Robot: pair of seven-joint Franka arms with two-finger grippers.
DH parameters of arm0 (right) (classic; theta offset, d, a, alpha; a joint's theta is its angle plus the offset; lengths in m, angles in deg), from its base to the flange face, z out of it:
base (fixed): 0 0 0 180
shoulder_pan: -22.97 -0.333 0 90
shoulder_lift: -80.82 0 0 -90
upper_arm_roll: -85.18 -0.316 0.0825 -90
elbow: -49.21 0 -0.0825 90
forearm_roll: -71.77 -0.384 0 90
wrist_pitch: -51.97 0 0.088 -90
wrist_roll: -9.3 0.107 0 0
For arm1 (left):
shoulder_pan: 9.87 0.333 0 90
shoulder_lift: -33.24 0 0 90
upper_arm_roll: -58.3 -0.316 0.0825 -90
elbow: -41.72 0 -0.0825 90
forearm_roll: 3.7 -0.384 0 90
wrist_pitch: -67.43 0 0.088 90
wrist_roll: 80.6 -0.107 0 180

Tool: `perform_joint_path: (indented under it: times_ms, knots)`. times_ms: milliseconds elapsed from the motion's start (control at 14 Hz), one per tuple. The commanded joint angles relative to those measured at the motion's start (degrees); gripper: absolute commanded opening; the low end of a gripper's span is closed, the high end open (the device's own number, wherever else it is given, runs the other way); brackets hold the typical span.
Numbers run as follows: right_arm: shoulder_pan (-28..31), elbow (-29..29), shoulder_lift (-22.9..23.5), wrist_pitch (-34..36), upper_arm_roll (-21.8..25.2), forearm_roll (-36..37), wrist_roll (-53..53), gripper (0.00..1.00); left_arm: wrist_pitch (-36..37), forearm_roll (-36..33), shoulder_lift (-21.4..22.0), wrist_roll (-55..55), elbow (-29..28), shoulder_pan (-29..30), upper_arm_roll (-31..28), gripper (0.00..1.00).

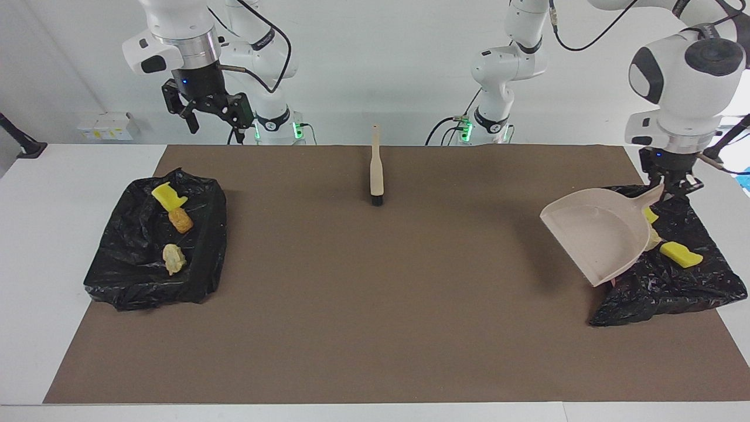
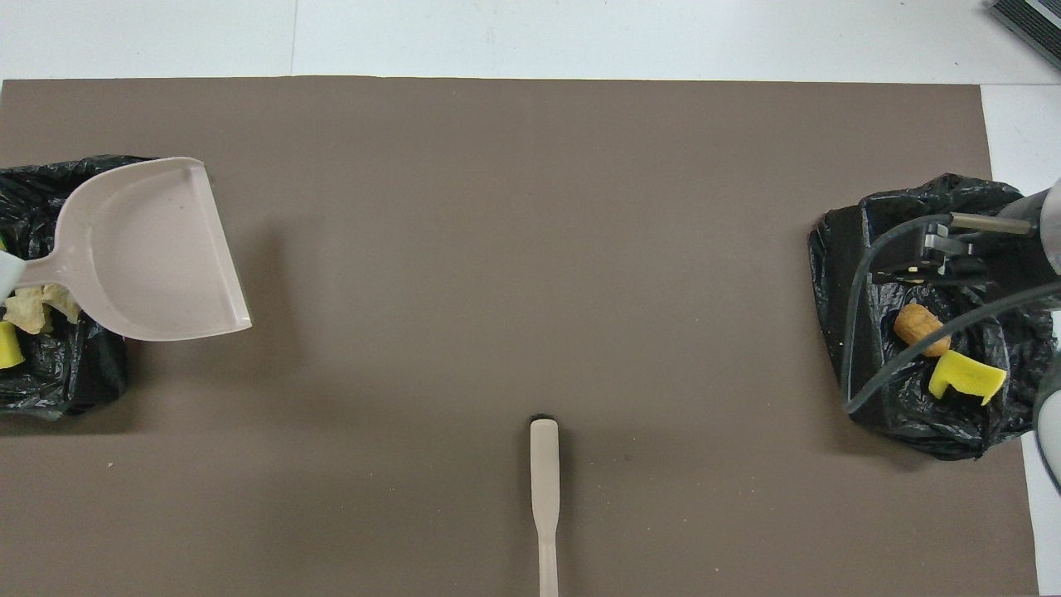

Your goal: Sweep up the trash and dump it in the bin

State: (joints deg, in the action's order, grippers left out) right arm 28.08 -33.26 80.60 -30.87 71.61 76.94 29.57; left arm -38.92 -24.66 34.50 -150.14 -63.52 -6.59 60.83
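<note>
Now the left gripper (image 1: 668,190) grips the handle of the dustpan (image 1: 597,237), tilted over the bin bag (image 1: 668,281) at the left arm's end; the pan's long axis slants from the handle down toward the mat. Yellow trash (image 1: 679,254) lies in that bag, just beside the pan. Over a second bag (image 1: 146,252), the right gripper (image 1: 205,111) waits, holding nothing, fingers apart.

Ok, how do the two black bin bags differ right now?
The bag at the left arm's end has the beige dustpan tilted over it, held by its handle in the left gripper; the bag at the right arm's end has no pan over it, with the right gripper waiting high above the bag. The first shows yellow foam partly hidden by the pan; the second shows three lumps in plain view. Both are crumpled, open and hold trash.
</note>
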Motion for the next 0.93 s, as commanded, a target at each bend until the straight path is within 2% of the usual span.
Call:
perform_joint_path:
  times_ms: [0, 143, 428, 571, 856]
  knots:
    - [1.39, 0.64, 0.04, 0.40, -0.32, -0.95, -0.93, 1.00, 1.49, 3.11, 3.13, 9.03, -4.09, -5.28, -1.04, 0.00]
    - [1.48, 0.81, -0.40, 0.49, 0.47, -1.47, -1.02, 1.00, 1.93, 5.57, 3.48, 19.39, -5.93, -9.50, -0.95, 0.00]
    - [-3.25, 0.73, -0.67, 1.10, 7.40, -3.68, -0.40, 1.00, 1.85, 10.31, 2.79, 39.08, -6.91, -19.17, -0.95, 0.00]
    - [-4.32, 0.46, -0.75, 1.28, 9.08, -3.33, -0.31, 1.00, 1.06, 12.96, 1.91, 47.87, -7.00, -22.86, -1.04, 0.00]
    - [-5.72, -1.30, -1.63, 2.07, 11.81, -3.68, -0.93, 1.00, -4.46, 13.67, -3.70, 72.46, -6.56, -32.96, -1.04, 0.00]
